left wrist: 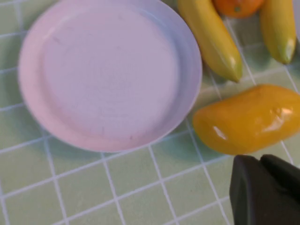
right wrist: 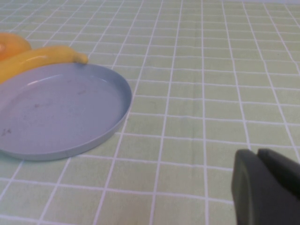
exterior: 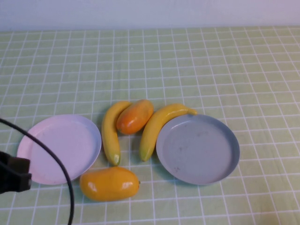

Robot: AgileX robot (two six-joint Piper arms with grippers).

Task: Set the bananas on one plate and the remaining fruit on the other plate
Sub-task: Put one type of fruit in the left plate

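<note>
Two yellow bananas (exterior: 110, 133) (exterior: 159, 126) lie between the pale pink plate (exterior: 58, 147) and the grey-blue plate (exterior: 198, 149); both plates hold nothing. One orange mango-like fruit (exterior: 135, 116) sits between the bananas, and the other (exterior: 109, 183) lies nearer the front. My left gripper (left wrist: 259, 160) is shut and holds nothing, well to the left of the front fruit (left wrist: 251, 117) and beside the pink plate (left wrist: 110, 70). My right gripper (right wrist: 257, 152) is also shut with nothing in it, over bare cloth off to the side of the grey-blue plate (right wrist: 61, 112). It is out of the high view.
A green checked cloth (exterior: 211, 70) covers the table up to a pale wall at the back. The left arm's black cable (exterior: 56, 159) arcs across the pink plate's front edge. One banana's tip (right wrist: 79, 57) touches the grey-blue plate's far rim.
</note>
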